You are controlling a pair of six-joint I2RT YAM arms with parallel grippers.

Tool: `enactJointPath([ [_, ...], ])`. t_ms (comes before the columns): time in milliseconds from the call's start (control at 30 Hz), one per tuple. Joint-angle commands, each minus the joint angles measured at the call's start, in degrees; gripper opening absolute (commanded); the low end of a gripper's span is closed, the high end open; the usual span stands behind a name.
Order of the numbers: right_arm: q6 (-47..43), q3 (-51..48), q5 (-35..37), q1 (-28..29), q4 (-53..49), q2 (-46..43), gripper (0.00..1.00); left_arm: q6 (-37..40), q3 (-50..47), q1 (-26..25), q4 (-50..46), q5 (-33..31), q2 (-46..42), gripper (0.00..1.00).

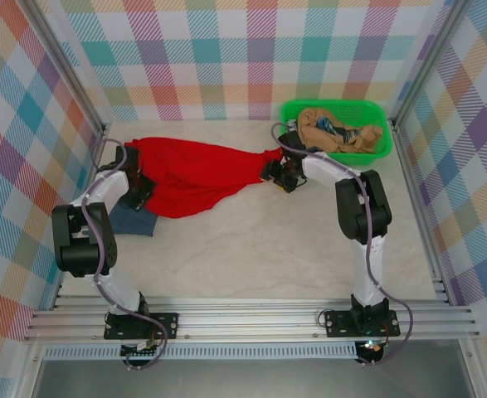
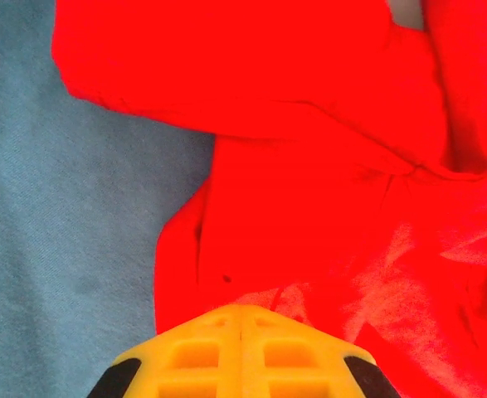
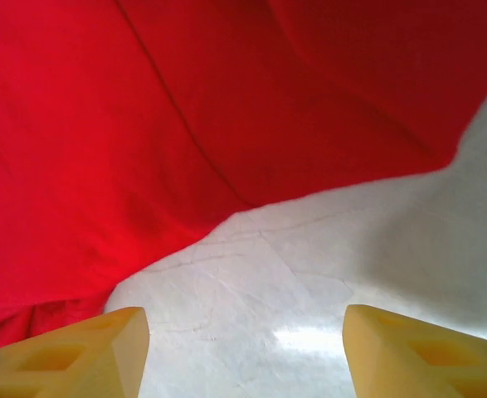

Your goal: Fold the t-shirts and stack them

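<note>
Left arm [image 1: 110,189]: white links, black joints.
Right arm [image 1: 330,170]: same colours.
Cables [image 1: 99,245]: purplish-grey, looped.
Fingers [image 3: 69,348]: yellow, ribbed wedges.

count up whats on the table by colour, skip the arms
red t-shirt: 1
slate-blue t-shirt: 1
green basket: 1
tan cloth heap in the basket, pieces too bunched to tell apart: 1
total: 4
</note>
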Motion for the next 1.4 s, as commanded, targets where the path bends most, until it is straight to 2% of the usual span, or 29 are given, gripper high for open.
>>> enactJointPath([
  [0,2.2,3.8,3.4,0.0,1.2,3.1,0.6,-2.1,6.7,-1.6,-3.2,-1.4,-3.4,0.0],
  [133,3.1,5.7,4.0,1.0,4.2,5.4,0.6,-5.2,11.4,-3.3,-4.9,-5.2,-6.3,0.0],
  [267,4.0,12.5,9.0,2.8,-2.4,9.7,0.56,-6.2,17.6,-4.8,-11.5,-9.4,-6.6,0.0],
  [400,5.5,14.0,12.3,3.8,-2.5,12.0,0.49,-6.0,13.0,-5.2,-10.5,-7.3,-9.0,0.02],
  [500,5.7,16.5,12.5,4.1,-2.5,14.8,0.36,-5.8,9.2,-5.0,-9.7,-5.4,-10.4,0.2],
  [567,5.2,17.8,12.9,4.6,-2.0,15.9,0.23,-5.5,8.0,-4.9,-9.8,-5.2,-11.0,0.3],
  [600,4.9,18.7,13.0,4.7,-2.2,16.2,0.12,-4.9,7.6,-4.8,-9.9,-5.0,-11.1,0.33],
  [667,4.8,20.2,13.8,5.1,-3.0,15.5,0.0,-3.8,6.1,-4.7,-10.3,-5.2,-10.9,0.37],
  [733,4.4,20.6,15.2,5.6,-3.8,12.9,0.0,-3.1,3.8,-3.5,-10.5,-5.2,-10.4,0.43],
  [800,3.7,20.9,17.4,6.0,-6.1,8.9,0.0,-2.9,0.7,-0.8,-9.9,-4.0,-9.9,0.55],
  [900,2.9,19.8,18.2,5.9,-9.0,4.3,0.0,-0.7,-2.2,1.9,-7.2,-2.3,-8.4,0.63],
  [1067,1.6,19.2,14.6,5.3,-13.1,2.5,0.0,3.2,-4.8,2.5,2.9,4.3,-5.2,0.62],
  [1267,1.8,17.1,10.5,5.1,-12.0,1.3,0.0,8.4,-5.5,2.5,6.1,5.9,-0.6,0.59],
  [1367,1.5,17.5,10.2,5.0,-12.7,1.5,0.0,9.8,-4.2,2.4,4.9,6.7,0.9,0.52],
])
